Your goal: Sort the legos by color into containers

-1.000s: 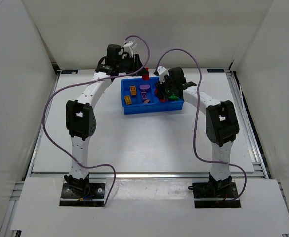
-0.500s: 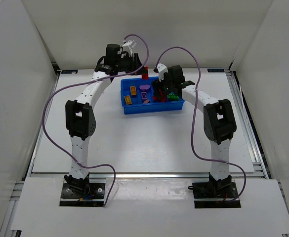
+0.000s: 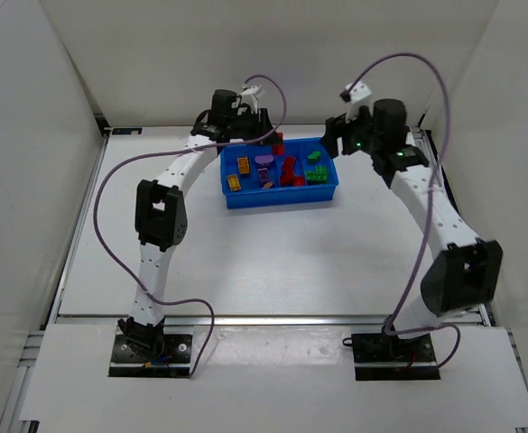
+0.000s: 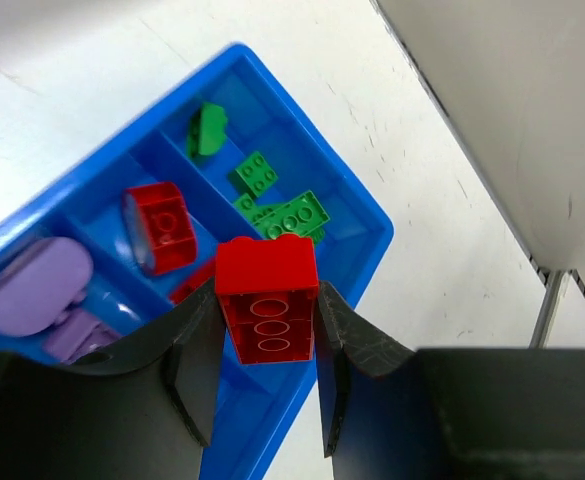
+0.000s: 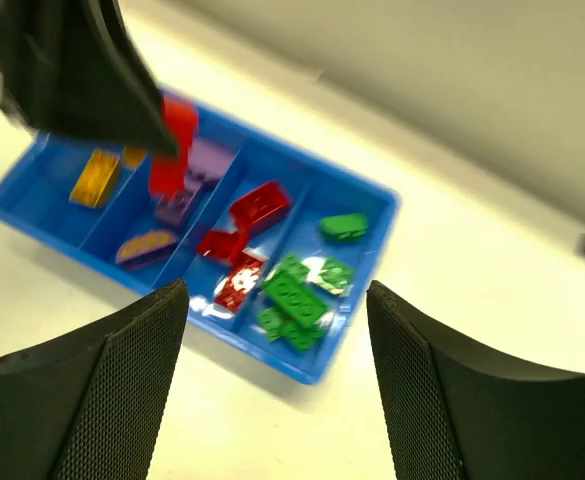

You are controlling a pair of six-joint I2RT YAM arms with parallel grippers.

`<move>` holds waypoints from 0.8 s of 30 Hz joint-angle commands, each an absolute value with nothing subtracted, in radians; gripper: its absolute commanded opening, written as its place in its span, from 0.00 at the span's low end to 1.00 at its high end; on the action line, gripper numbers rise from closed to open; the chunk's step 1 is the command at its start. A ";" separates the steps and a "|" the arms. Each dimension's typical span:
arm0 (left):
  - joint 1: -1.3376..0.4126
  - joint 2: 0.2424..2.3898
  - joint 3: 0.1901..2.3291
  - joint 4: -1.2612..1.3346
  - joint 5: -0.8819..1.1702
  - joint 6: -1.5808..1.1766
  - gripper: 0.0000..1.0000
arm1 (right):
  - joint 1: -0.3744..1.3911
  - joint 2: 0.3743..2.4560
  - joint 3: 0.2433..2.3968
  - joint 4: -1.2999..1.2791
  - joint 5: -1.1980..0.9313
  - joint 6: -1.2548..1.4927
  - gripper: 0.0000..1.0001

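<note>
A red brick [image 4: 268,300] is clamped in the left gripper [image 4: 267,335] above the blue tray [image 4: 357,250], seemingly over its red compartment. The right gripper [image 5: 277,300] is spread wide, empty, above the tray.

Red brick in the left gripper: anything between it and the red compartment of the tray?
Nothing visible. The left gripper holds the red brick above the blue tray, with open air below it. The red compartment already holds red bricks but has bare floor. The right gripper hangs open beyond the tray's right end.

White table [image 3: 245,262], white surrounding walls [image 3: 29,135]
</note>
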State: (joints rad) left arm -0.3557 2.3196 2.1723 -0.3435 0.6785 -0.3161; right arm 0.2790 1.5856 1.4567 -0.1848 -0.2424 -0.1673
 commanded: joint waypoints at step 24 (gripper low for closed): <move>-0.434 2.502 2.329 -0.327 0.620 -0.318 0.73 | 0.155 1.519 1.480 -0.330 -0.324 -0.109 0.77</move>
